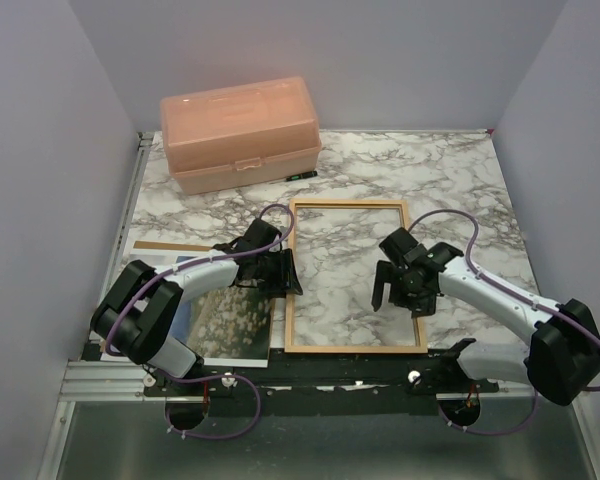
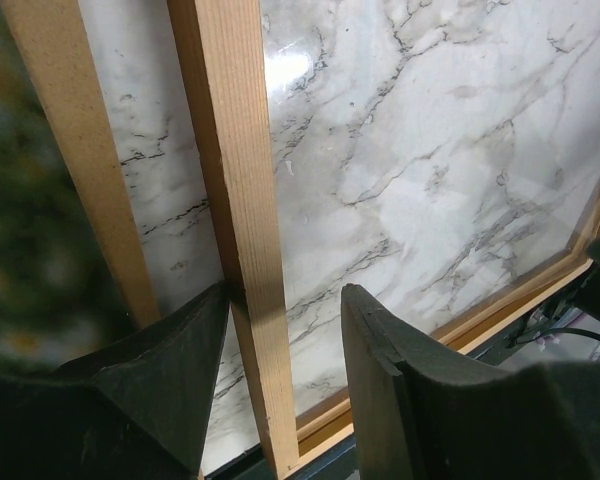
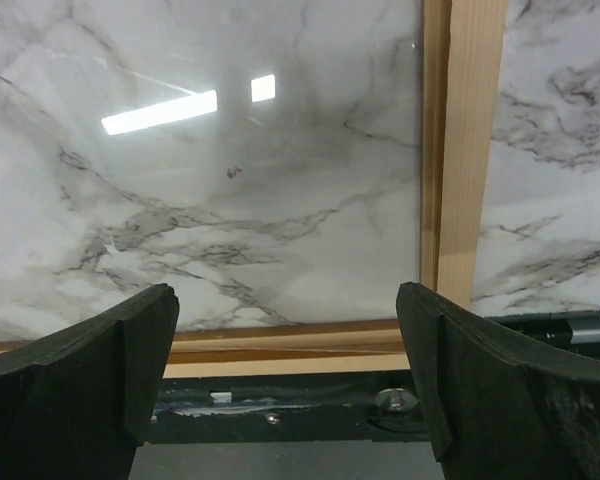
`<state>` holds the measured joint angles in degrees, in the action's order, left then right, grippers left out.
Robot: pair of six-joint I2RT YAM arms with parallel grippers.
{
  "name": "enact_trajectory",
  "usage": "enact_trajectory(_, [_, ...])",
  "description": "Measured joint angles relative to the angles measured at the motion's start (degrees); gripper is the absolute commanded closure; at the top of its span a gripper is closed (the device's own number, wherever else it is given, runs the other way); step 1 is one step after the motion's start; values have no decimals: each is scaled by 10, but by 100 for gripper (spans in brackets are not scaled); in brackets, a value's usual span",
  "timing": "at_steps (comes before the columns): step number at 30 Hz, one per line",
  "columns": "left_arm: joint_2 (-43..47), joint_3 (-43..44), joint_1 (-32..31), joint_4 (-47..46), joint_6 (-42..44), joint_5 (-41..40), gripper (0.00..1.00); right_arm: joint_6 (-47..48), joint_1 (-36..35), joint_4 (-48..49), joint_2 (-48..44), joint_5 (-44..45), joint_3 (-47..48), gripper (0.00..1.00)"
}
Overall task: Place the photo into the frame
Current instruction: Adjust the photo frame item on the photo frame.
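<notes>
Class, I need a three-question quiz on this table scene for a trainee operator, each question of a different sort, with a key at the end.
1. True or false: the photo already lies inside the frame.
2. Which part of the frame do the left gripper's jaws straddle? A) its left rail B) its far rail C) its right rail
3. Fill the gap: the right gripper hangs over the glass near the frame's right rail, its jaws ____ and holding nothing.

Key
1. False: the photo lies on the table to the left of the frame, partly under the left arm.
2. A.
3. Open.
</notes>
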<state>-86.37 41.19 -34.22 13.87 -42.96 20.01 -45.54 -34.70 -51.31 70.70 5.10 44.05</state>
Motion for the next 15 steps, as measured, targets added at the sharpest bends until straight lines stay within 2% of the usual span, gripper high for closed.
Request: enact_trajectory(15, [-4,5,0,5,0,0,48,-27,-44,-29,1,2,-53,1])
